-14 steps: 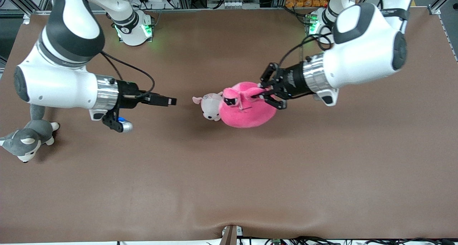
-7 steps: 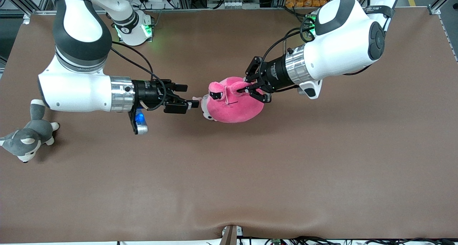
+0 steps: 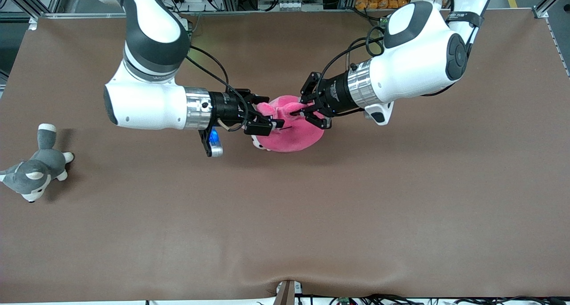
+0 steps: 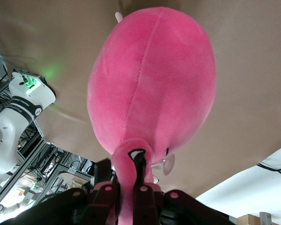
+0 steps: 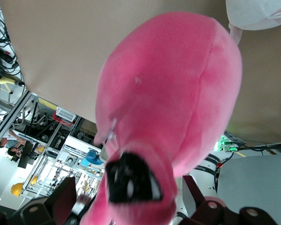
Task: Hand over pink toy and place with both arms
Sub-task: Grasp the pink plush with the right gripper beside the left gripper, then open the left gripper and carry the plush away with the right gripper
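Advancing from the grey husky's end of the brown counter point(image 3: 285, 216), the right arm's hand point(image 3: 267, 113) has reached the large round hot-pink plush toy point(image 3: 291, 133), its fingers spread wide around the toy's face and not closed on it. Left hand point(image 3: 297, 112) stays clenched on a floppy pink ear, the toy hanging between both hands at mid-counter. Under the toy peeks a small pale plush animal point(image 3: 258, 142); a grey-and-white plush husky point(image 3: 33, 171) lies well apart.
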You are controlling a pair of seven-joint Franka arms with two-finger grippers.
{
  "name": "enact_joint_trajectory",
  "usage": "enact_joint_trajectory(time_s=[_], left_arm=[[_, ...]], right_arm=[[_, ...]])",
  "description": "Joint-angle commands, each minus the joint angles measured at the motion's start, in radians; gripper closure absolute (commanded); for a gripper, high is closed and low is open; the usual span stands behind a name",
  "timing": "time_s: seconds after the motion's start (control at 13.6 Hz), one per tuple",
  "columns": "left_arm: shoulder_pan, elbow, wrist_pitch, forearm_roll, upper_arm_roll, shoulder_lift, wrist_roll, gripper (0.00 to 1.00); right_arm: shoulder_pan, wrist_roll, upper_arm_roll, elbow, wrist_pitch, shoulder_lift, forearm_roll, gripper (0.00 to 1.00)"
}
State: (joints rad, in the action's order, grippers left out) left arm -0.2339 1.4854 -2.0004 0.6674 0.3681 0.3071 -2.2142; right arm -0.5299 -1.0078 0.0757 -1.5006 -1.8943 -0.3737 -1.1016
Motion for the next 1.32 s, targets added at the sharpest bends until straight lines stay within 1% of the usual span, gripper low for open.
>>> enact_joint_trajectory(time_s=[0.0,0.07,0.15,0.22,0.29,0.37,0.44,0.51,0.81,0.88,0.95,1.03,1.1,1.25], left_arm=[[-0.007,-0.039,0.000,0.012,-0.001,0.017,-0.027,1.00],[-0.007,-0.040,0.000,0.012,-0.003,0.017,-0.027,1.00],[-0.005,-0.040,0.000,0.014,-0.001,0.017,-0.027,1.00],[-0.005,-0.040,0.000,0.014,-0.003,0.017,-0.027,1.00],[-0.005,-0.040,0.000,0.014,-0.001,0.017,-0.027,1.00],[-0.007,-0.040,0.000,0.014,-0.003,0.017,-0.027,1.00],[-0.007,-0.040,0.000,0.014,-0.003,0.015,-0.027,1.00],[-0.005,-0.040,0.000,0.014,-0.003,0.013,-0.027,1.00],[0.001,-0.040,0.000,0.012,-0.003,0.015,-0.025,1.00],[0.002,-0.040,0.000,0.012,-0.003,0.015,-0.024,0.60],[0.007,-0.040,0.000,0.012,-0.006,0.015,-0.022,0.26],[0.013,-0.042,0.002,0.008,-0.009,0.013,-0.016,0.00],[0.016,-0.051,0.008,0.002,-0.015,0.007,-0.013,0.00],[0.037,-0.079,0.047,-0.018,-0.047,0.003,0.002,0.00]], right_arm=[[0.011,-0.002,0.010,0.014,0.008,-0.014,-0.012,0.00],[0.019,-0.002,0.010,0.008,0.015,-0.014,-0.011,0.00],[0.021,-0.002,0.010,0.005,0.015,-0.014,-0.009,0.09],[0.021,-0.009,0.010,0.002,0.017,-0.014,-0.009,0.26],[0.021,-0.008,0.010,0.002,0.018,-0.014,-0.009,0.52],[0.021,-0.008,0.012,0.002,0.018,-0.014,-0.009,0.76],[0.021,-0.011,0.010,0.002,0.020,-0.013,-0.009,0.95],[0.019,-0.011,0.010,0.002,0.020,-0.013,-0.009,1.00],[0.019,-0.005,0.010,0.003,0.020,-0.011,-0.011,1.00],[0.021,-0.002,0.010,0.005,0.020,-0.010,-0.011,1.00],[0.021,-0.002,0.013,0.005,0.020,-0.008,-0.011,1.00],[0.030,0.000,0.016,0.005,0.020,-0.005,-0.009,1.00],[0.054,0.003,0.015,0.003,0.027,-0.004,-0.006,1.00],[0.132,0.050,0.016,0.005,0.125,-0.005,0.029,1.00]])
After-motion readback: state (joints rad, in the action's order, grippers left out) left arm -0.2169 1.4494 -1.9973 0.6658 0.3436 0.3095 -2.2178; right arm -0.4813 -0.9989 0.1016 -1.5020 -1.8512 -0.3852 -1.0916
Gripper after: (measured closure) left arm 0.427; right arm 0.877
